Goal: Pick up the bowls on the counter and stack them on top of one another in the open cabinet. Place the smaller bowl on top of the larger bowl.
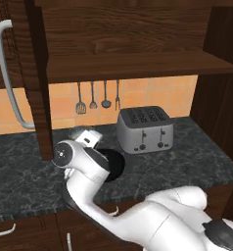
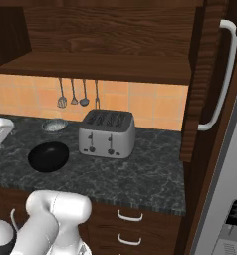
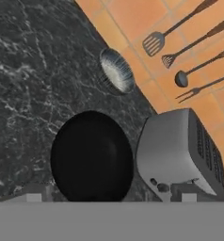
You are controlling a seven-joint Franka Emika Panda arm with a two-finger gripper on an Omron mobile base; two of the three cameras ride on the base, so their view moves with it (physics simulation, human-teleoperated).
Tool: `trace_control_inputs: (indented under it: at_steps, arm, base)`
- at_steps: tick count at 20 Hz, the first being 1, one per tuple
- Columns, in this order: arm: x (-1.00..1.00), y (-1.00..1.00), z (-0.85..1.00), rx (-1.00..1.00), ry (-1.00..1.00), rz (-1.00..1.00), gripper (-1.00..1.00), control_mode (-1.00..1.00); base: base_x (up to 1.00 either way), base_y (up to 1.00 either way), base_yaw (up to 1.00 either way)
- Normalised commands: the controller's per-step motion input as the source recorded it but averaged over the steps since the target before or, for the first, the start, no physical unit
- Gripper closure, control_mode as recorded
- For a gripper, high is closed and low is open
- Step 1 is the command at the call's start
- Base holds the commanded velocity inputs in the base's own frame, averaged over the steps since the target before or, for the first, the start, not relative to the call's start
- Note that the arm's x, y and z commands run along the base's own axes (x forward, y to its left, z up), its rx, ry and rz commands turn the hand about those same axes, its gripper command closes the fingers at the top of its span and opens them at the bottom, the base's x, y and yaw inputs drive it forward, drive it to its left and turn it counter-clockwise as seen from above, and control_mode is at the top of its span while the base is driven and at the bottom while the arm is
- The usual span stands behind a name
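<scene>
The larger bowl [image 3: 92, 157], glossy black, sits on the dark marbled counter [image 3: 24, 94] beside the toaster; it is also in the left base view [image 2: 49, 156] and half hidden by my arm [image 1: 117, 164]. The smaller bowl [image 3: 116, 70], translucent and greyish, rests near the tiled wall [image 2: 54, 125], just behind my hand [image 1: 78, 131]. My gripper [image 3: 109, 197] is open and hovers to the left of the black bowl, holding nothing. The open cabinet's plank shelf [image 1: 138, 66] [image 2: 100, 67] is bare overhead.
A silver toaster [image 1: 145, 129] [image 2: 106, 133] [image 3: 180, 150] stands right of the bowls. Utensils [image 1: 93, 98] hang on the orange tiles. The cabinet door [image 1: 37, 83] juts out at the left with its curved handle [image 1: 8, 73]; another door [image 2: 202, 79] stands at the right.
</scene>
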Motion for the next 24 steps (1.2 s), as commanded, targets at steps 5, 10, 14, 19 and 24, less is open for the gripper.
trace_control_inputs:
  at_steps: [5, 10, 14, 19, 24]
  arm:
    - [1.0, 0.39, -0.27, -0.03, 0.12, -0.18, -1.0, -1.0]
    - [0.91, 0.08, -0.17, 0.0, 0.09, -0.11, -1.0, -1.0]
    - [0.0, 0.0, 0.0, 0.0, 0.0, 0.0, -1.0, -1.0]
    - [0.15, 0.0, -0.1, 0.0, -0.01, 0.0, -1.0, -1.0]
    - [0.34, 0.0, -0.28, 0.0, 0.0, 0.0, -1.0, -1.0]
  base:
    - [0.0, 0.0, 0.0]
    - [0.0, 0.0, 0.0]
    - [0.0, 0.0, 0.0]
    - [0.0, 0.0, 0.0]
    - [0.0, 0.0, 0.0]
